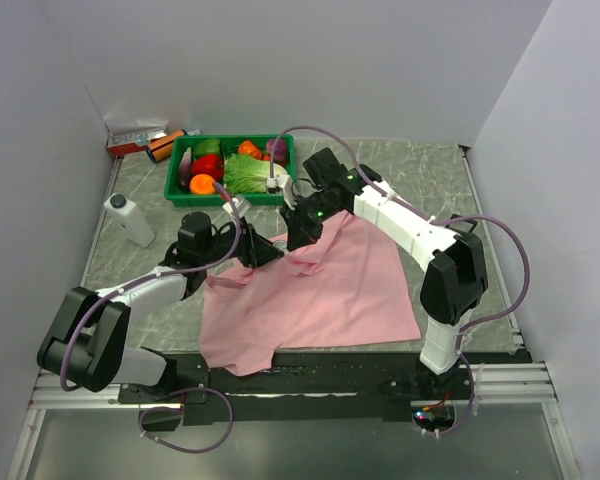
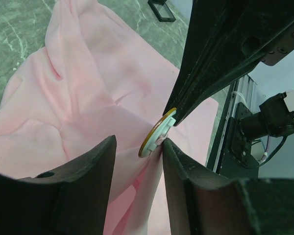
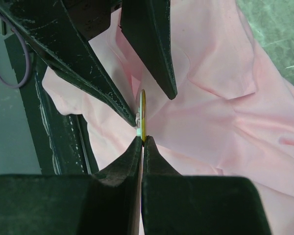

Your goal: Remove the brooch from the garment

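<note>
The brooch [image 2: 156,138] is a small round disc with a gold-yellow rim and a white back. It stands on edge, pinned to a raised peak of the garment [image 1: 320,295]. From the right wrist camera it shows only as a thin yellow line. From the top camera it is mostly hidden, with a small pale edge showing between the two gripper heads.

The garment is plain pale pink cloth. Most of it lies spread flat on the grey marbled table [image 1: 430,180]. Its far edge is pulled up into a creased ridge where the arms meet.

The right gripper [image 3: 142,138] has its fingers pressed together on the brooch's rim, pinching it at the tips. The right arm rises from its base at the near right, bends at the elbow and reaches left and down over the cloth.

The left gripper [image 2: 138,144] stands partly open, its two fingers apart on either side of the fold of cloth hanging below the brooch. One finger is just beside the disc. I cannot tell whether it grips the cloth. The left arm lies low, stretched from the near left toward the ridge.

In all there are one brooch, one garment and two arms. Further off are one green bin [image 1: 173,178] of toy vegetables, one white bottle [image 1: 130,220] and one small box [image 1: 135,138] in the far corner.
</note>
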Controlling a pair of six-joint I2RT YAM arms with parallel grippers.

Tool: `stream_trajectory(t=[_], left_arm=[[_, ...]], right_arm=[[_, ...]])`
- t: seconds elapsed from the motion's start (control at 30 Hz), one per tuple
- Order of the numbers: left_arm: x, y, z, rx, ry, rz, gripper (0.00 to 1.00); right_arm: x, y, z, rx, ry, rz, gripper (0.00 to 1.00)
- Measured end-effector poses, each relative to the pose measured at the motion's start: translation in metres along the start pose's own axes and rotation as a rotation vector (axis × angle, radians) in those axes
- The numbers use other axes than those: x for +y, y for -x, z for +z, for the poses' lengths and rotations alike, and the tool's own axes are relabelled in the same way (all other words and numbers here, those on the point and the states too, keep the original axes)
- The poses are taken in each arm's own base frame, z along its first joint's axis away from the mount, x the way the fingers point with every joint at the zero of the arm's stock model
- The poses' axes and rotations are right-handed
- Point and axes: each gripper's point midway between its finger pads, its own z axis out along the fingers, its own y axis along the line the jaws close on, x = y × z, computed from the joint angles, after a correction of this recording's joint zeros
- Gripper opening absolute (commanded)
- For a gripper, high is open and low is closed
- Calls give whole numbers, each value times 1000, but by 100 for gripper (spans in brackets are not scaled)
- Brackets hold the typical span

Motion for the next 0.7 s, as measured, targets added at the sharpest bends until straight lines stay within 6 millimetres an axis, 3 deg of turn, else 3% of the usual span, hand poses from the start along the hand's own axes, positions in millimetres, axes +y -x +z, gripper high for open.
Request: stream_trajectory(t=[0.47, 0.7], left_arm=[[6, -8, 7, 25, -4, -45, 38], [5, -9, 10, 34, -22, -86, 28]], right_arm=[[-3, -6, 6, 16, 2, 17, 0], [-5, -7, 6, 20, -6, 12, 0]])
